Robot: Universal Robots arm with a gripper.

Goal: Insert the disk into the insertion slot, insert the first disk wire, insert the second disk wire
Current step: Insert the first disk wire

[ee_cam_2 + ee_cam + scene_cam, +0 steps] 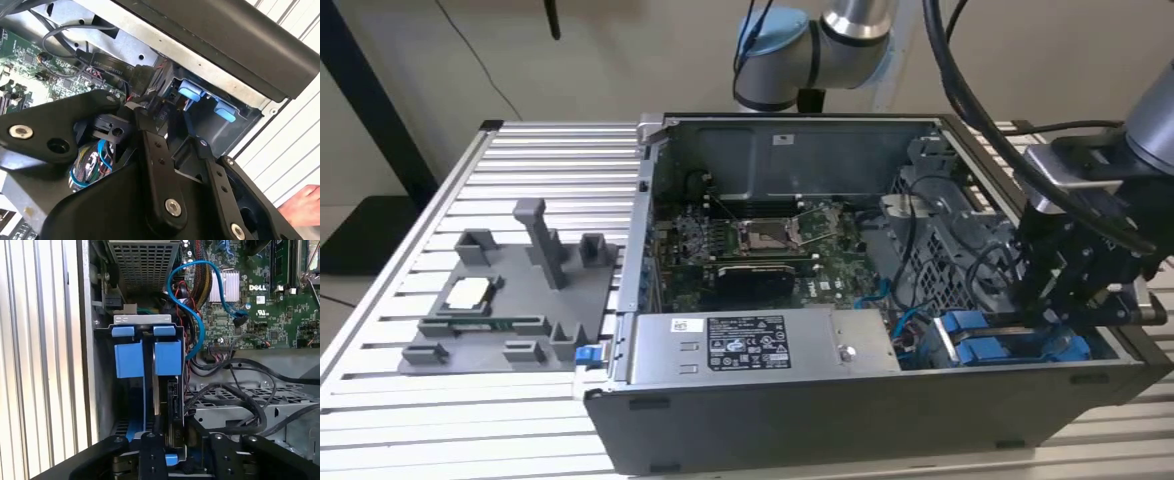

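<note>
The disk [172,405] stands on edge in the insertion slot [142,319], and its blue carrier tabs [129,360] show beside it. In the exterior view the slot [1014,350] lies at the case's front right corner. My gripper [1067,320] reaches down into that corner, right over the disk's end. In the second wrist view the gripper [131,106] has its fingers drawn together at a black wire plug [142,77] with red and black leads, next to the slot's blue clips [190,92]. In the first wrist view the gripper [182,440] straddles the disk's edge.
The open computer case [881,400] sits on a slatted table [400,400], with a grey power-supply box [761,345] along its front and the motherboard [761,240] behind. A grey fixture [507,300] lies at the exterior view's left. A blue cable [195,315] loops beside a perforated cage [145,260]. A hand [300,205] is near the case.
</note>
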